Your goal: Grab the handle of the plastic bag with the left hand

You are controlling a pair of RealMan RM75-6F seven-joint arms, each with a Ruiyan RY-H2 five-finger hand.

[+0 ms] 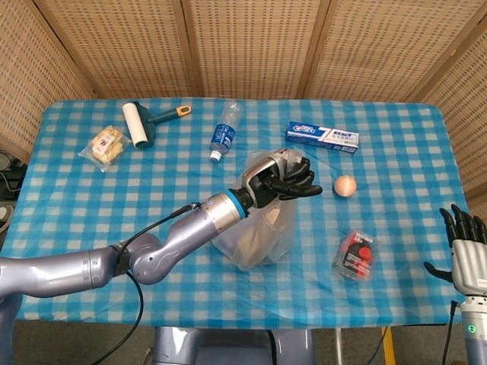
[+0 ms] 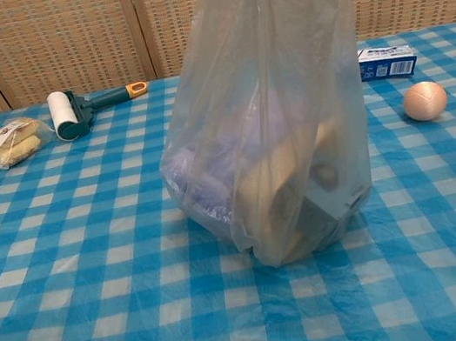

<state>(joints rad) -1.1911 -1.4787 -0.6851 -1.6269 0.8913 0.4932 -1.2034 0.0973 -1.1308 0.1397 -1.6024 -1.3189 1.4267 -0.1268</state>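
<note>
The left robot hand is clenching the handle of the plastic bag, which is standing on the desk; the right robot hand is hanging released, fingers apart.

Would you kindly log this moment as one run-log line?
left hand: grips bag handle | bag: bottom on table | right hand: idle, fingers apart

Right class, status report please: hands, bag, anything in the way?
Left hand gripping plastic bag at its top. Right hand open, off the table edge. Bag upright on table. Nothing in the way.
</note>
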